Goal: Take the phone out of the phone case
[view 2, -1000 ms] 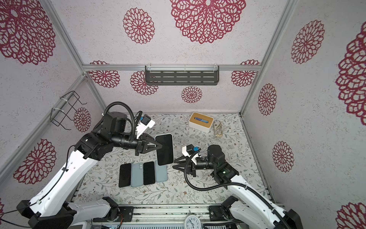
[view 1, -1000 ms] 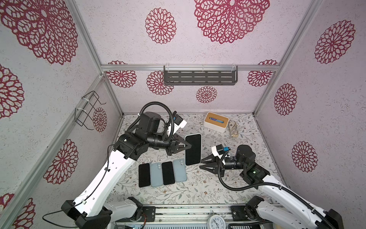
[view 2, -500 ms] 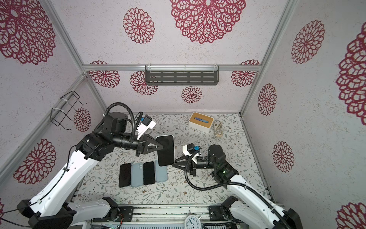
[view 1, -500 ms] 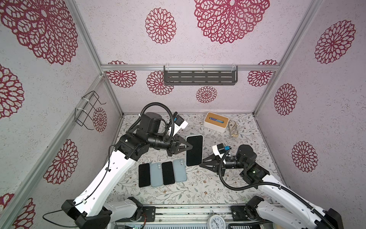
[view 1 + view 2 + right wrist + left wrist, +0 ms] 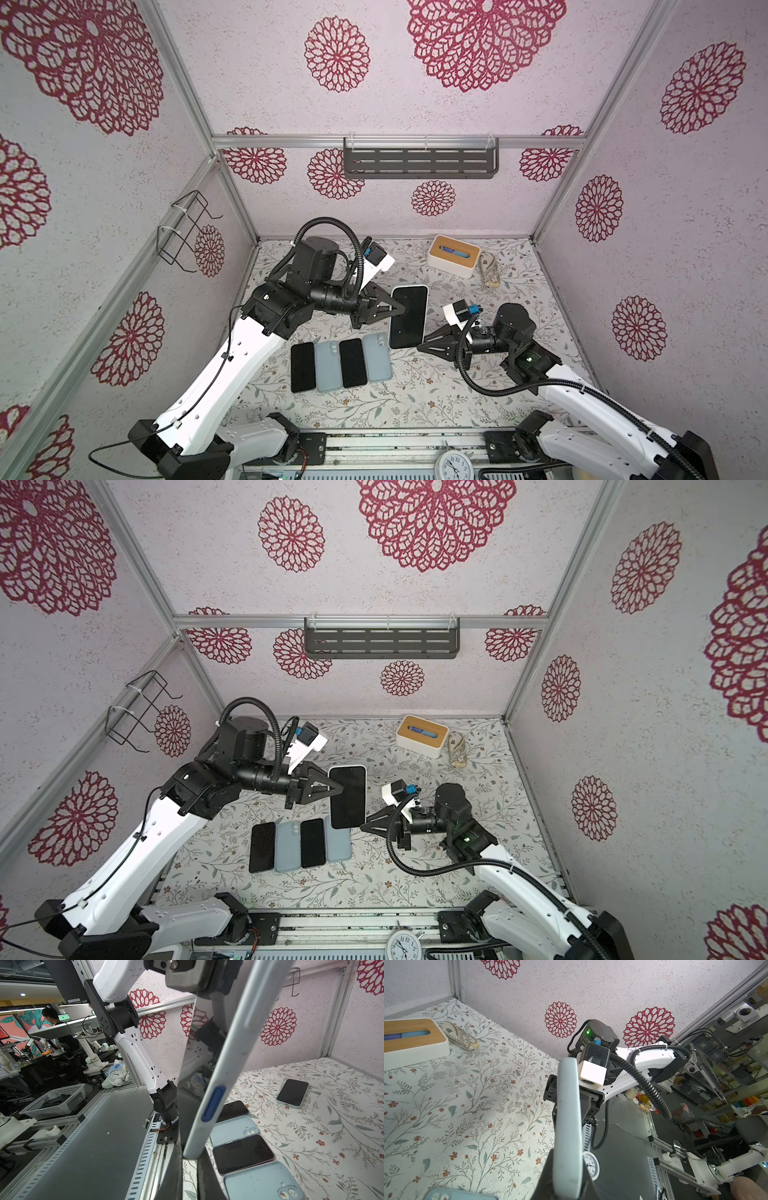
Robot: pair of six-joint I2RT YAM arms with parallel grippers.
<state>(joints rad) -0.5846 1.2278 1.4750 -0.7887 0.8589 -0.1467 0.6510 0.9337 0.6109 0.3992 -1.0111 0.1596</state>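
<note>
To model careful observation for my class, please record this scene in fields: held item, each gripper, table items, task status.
Held item: black-screened phone in a light blue case, held above the table
Left gripper: shut on its long edge
Right gripper: shut on its lower corner
Table items: two bare black phones and two empty light blue cases, alternating in a row
Task status: phone not yet removed

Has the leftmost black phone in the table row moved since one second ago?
No. The black phone lies as before, same offset from the tissue box.
</note>
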